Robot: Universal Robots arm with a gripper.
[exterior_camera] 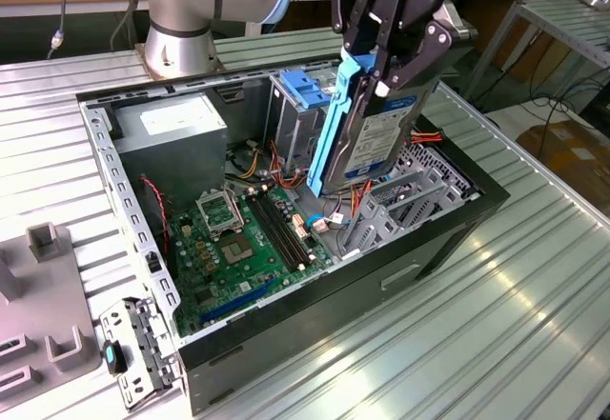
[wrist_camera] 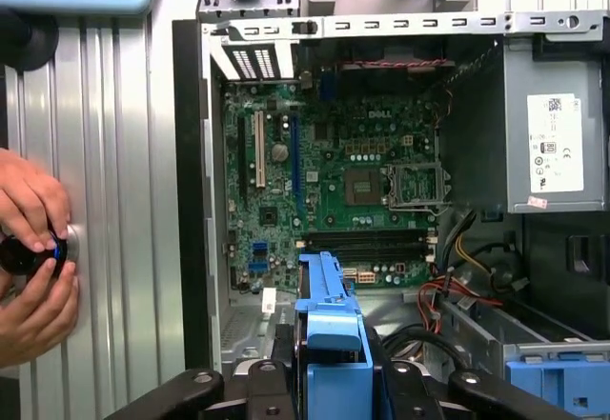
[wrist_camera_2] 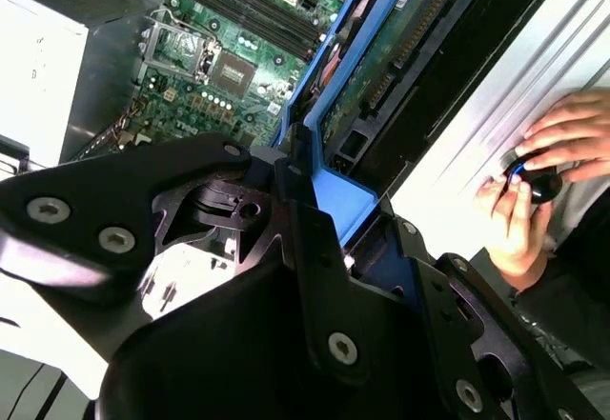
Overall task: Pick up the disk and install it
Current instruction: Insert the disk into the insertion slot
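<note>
The tool (exterior_camera: 386, 72) is clenched on the disk (exterior_camera: 376, 144). It grips the upper end, so the disk hangs on edge, nearly upright, over the open case (exterior_camera: 124, 191). That pose seems meant to let the disk enter a slot edge-first. The disk hovers just beside the drive cage (exterior_camera: 291, 106) and above the motherboard (exterior_camera: 238, 239); whether its lower end touches the cables cannot be told. In the first wrist view a person's hands (wrist_camera: 33, 249) rest on the tabletop (wrist_camera: 114, 153) beside the case, around a small dark object.
</note>
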